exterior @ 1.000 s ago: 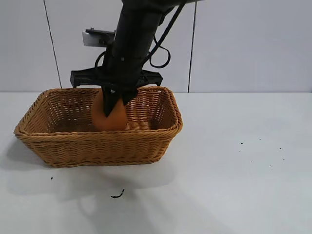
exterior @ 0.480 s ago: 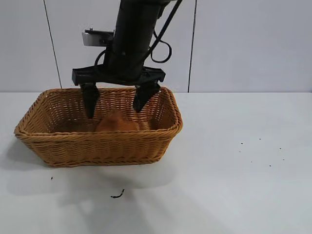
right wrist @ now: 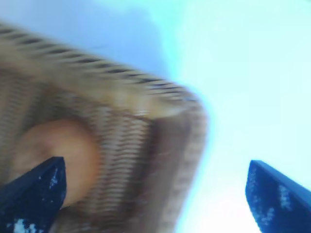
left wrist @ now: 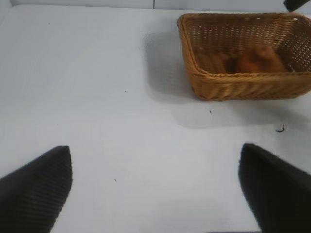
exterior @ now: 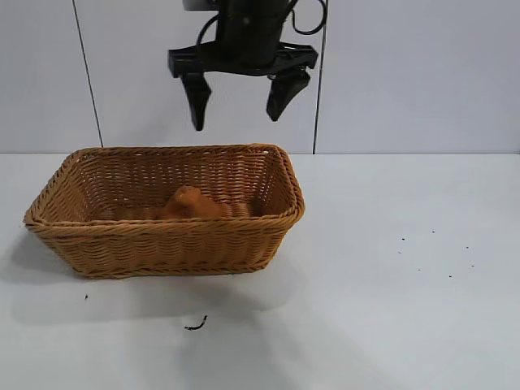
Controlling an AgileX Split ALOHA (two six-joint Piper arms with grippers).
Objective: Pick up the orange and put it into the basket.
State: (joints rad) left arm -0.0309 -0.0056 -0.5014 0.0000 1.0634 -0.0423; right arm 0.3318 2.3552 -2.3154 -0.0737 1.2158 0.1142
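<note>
The orange (exterior: 188, 203) lies inside the tan wicker basket (exterior: 162, 231) at the table's left, touching no gripper. My right gripper (exterior: 236, 122) hangs open and empty well above the basket's right half. Its wrist view shows the open gripper (right wrist: 156, 161) over the basket's corner (right wrist: 189, 141), with the orange (right wrist: 58, 145) below. My left gripper (left wrist: 154, 148) is open and empty over bare table, far from the basket (left wrist: 218, 82); the orange (left wrist: 260, 59) shows inside it. The left gripper is out of the exterior view.
A small dark scrap (exterior: 195, 325) lies on the white table in front of the basket and also shows in the left wrist view (left wrist: 280, 128). A few dark specks (exterior: 402, 240) dot the table at the right. A panelled wall stands behind.
My right gripper opened and let go of the orange, which dropped onto the basket floor. The gripper then rose well above the basket and shifted a little right.
</note>
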